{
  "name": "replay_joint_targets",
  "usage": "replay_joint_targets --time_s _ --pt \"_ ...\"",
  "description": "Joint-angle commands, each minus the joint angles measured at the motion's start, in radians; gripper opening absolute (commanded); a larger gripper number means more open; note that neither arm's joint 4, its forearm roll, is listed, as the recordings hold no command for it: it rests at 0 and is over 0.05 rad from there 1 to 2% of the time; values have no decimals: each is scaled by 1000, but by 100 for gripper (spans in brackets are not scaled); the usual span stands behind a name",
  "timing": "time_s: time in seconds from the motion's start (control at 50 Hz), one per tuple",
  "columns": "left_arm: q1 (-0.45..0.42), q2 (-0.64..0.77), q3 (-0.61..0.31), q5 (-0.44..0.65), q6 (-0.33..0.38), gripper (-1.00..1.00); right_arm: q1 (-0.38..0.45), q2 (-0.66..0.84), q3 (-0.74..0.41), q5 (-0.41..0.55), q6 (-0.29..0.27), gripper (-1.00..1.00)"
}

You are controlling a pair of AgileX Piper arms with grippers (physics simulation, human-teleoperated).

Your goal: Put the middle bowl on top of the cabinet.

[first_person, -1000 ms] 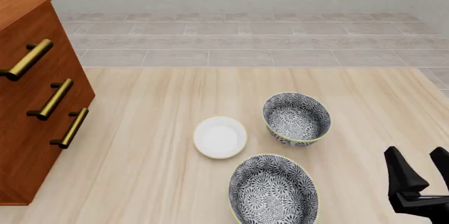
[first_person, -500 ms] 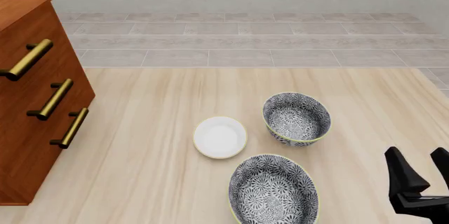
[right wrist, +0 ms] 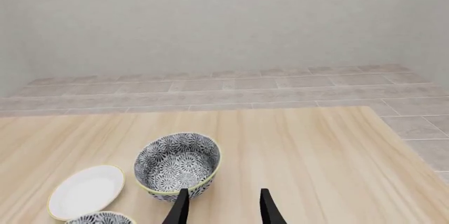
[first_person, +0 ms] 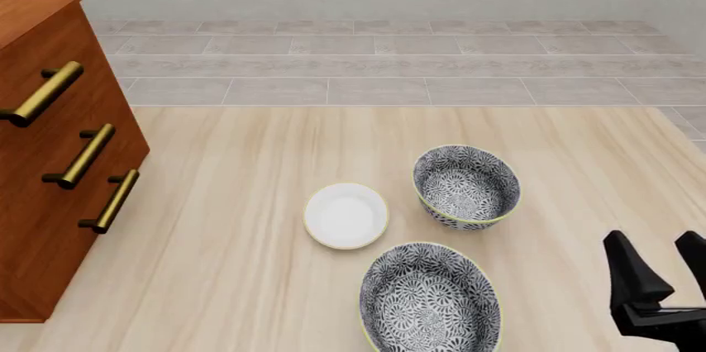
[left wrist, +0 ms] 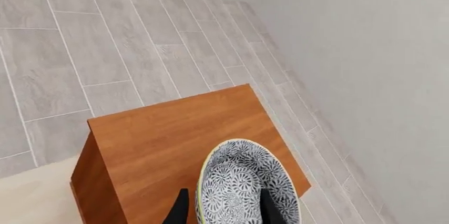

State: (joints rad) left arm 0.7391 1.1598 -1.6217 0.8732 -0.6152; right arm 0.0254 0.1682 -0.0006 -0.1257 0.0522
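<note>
In the left wrist view the middle bowl (left wrist: 245, 184), grey-and-white floral with a yellow-green rim, rests on the flat top of the reddish-brown cabinet (left wrist: 157, 140), close to one edge. My left gripper (left wrist: 224, 209) hovers right over it, open, its fingers straddling one side of the rim. Neither the left gripper nor this bowl shows in the front view. There the cabinet (first_person: 45, 170) stands at the left with brass handles. My right gripper (first_person: 660, 265) is open and holds nothing, low at the table's near right; the right wrist view shows the right gripper (right wrist: 223, 204) open too.
On the table lie a small white dish (first_person: 345, 216), a patterned bowl (first_person: 467, 186) behind it to the right, and a larger-looking patterned bowl (first_person: 431, 301) at the near edge. Grey tiled floor lies beyond the table.
</note>
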Motion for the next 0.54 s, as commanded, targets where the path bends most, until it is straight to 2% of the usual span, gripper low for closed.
replay_joint_targets --time_s 0.02,0.34,0.54 --pt "14 -22 -39 -2 7 100 4 5 0 -2 -3 100" --pt "60 -54 -105 -20 35 100 1 21 0 -17 6 100" --pt "47 -77 -94 -30 44 100 3 -3 0 4 -2 100"
